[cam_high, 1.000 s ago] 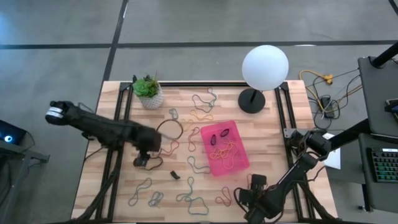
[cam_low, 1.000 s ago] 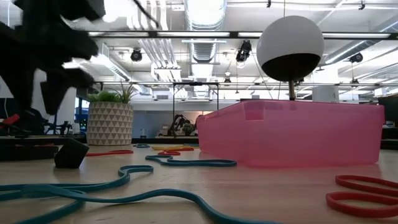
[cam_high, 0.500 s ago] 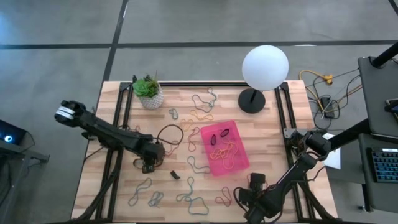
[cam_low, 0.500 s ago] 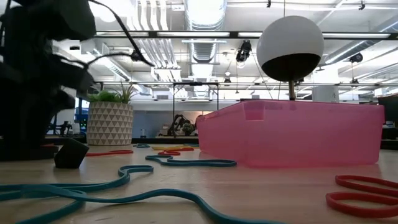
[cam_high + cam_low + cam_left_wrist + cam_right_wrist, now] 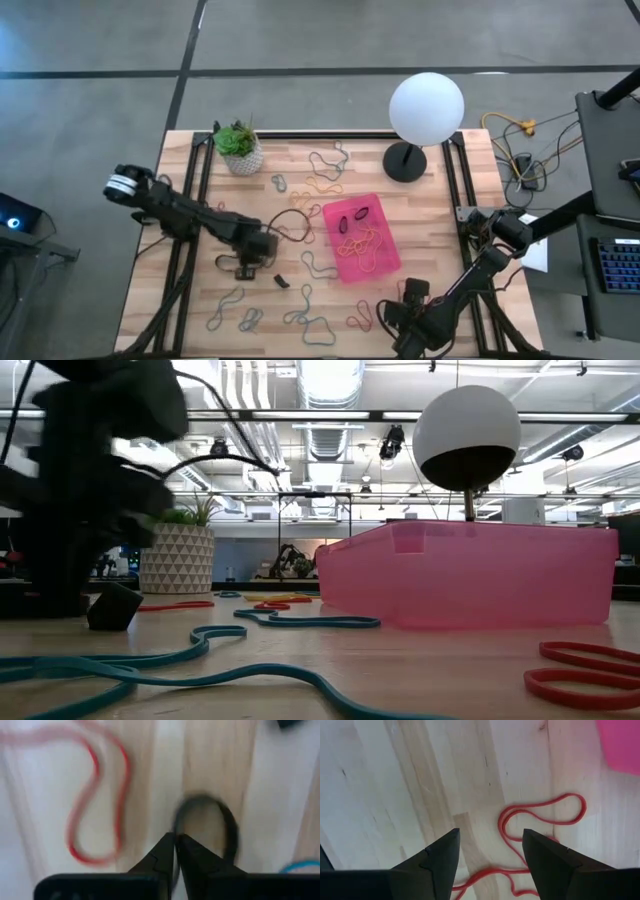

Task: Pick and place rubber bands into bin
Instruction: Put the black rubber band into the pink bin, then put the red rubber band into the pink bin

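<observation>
My left gripper point(image 5: 244, 268) is down at the table's left middle, left of the pink bin point(image 5: 386, 262), and shut on a black rubber band point(image 5: 227, 822). A red band point(image 5: 95, 810) lies beside it. The bin holds several bands and shows in the low view point(image 5: 470, 575). More bands in teal point(image 5: 200, 660), red point(image 5: 585, 670), orange and grey lie loose on the wooden table. My right gripper point(image 5: 400, 322) is open and empty at the near edge, over a red band point(image 5: 540, 817). My left gripper pinches the black band's strand point(image 5: 178, 822) between its two fingertips, coming from above and pointing down. The rest of the loop spreads out ahead of the fingers. Whether the loop is lifted off the wood, I cannot tell.
A white pot with a green plant point(image 5: 238, 148) stands at the far left, and a round white lamp point(image 5: 426, 108) on a black base at the far right. A small black block point(image 5: 282, 281) lies near the left gripper. Yellow and black cables point(image 5: 520, 140) hang off the table's right.
My left gripper has gone down to the table top and a little toward the right and near edges. The arm behind it has swung the same way.
</observation>
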